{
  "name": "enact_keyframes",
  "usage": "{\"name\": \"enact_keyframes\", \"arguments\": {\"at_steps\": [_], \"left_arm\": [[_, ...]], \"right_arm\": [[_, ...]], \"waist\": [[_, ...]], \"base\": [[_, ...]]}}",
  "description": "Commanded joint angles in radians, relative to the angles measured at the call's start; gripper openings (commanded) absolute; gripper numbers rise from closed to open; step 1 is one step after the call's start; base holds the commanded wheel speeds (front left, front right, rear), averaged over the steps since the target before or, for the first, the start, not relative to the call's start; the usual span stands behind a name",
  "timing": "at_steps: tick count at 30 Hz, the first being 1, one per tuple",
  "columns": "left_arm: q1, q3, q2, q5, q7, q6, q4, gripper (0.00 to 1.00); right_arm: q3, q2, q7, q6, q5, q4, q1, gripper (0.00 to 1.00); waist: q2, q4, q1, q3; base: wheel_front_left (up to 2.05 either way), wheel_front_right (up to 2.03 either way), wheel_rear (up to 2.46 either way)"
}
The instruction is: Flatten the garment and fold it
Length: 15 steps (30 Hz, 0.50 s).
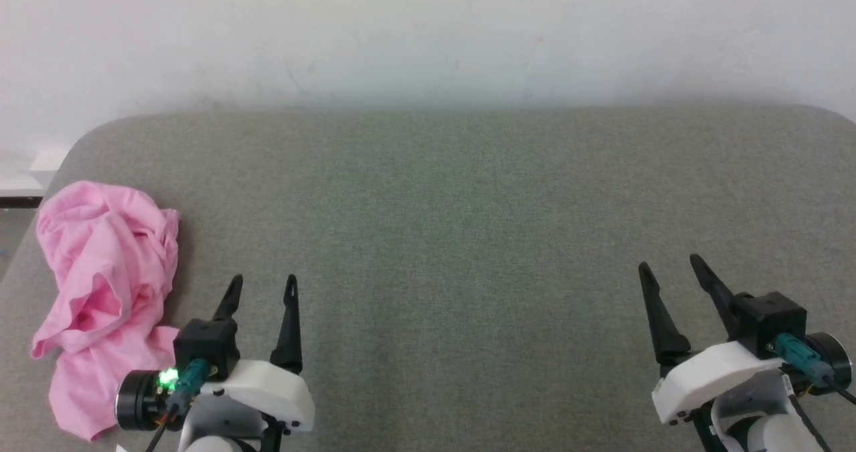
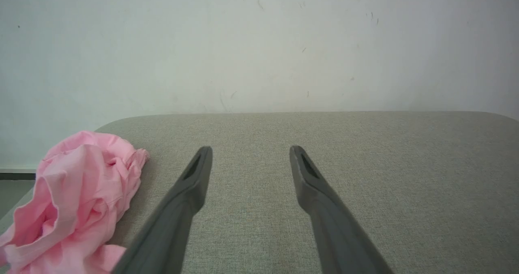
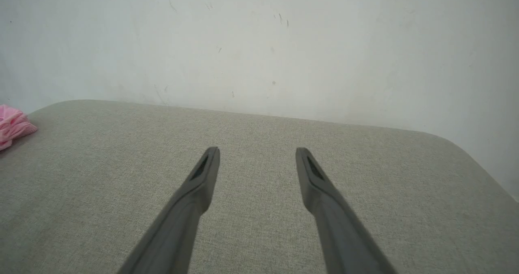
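The light pink, thin fabric garment (image 1: 107, 291) lies crumpled in a heap along the left edge of the grey-green, cloth-covered padded surface (image 1: 428, 204), reaching down toward its front left corner. The left gripper (image 1: 263, 279), with two long dark fingers, hovers just beside the heap on its right. Its jaws are spread wide and hold nothing, and its fingers are clear of the cloth. The right gripper (image 1: 669, 262) sits near the front right corner, well apart from the garment, its jaws likewise wide and empty. A plain white wall (image 1: 428, 31) rises behind the far edge.
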Motion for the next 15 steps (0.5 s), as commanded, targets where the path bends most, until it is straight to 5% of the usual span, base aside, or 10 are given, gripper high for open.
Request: {"name": "enact_keyframes", "arguments": {"at_steps": [1,15], "left_arm": [[-0.013,-0.002,-0.001,-0.013,-0.011,0.006,0.007,1.00],[-0.016,0.001,-0.002,-0.035,-0.041,0.015,0.018,1.00]], "right_arm": [[-0.004,0.001,-0.011,0.000,0.014,0.007,-0.002,1.00],[-0.005,0.001,-0.040,0.000,0.052,0.032,-0.003,1.00]], "waist": [[0.0000,0.005,0.0000,0.000],[0.0000,0.063,0.0000,-0.002]], "base": [[0.00,0.00,0.00],[0.00,0.00,0.00]]}}
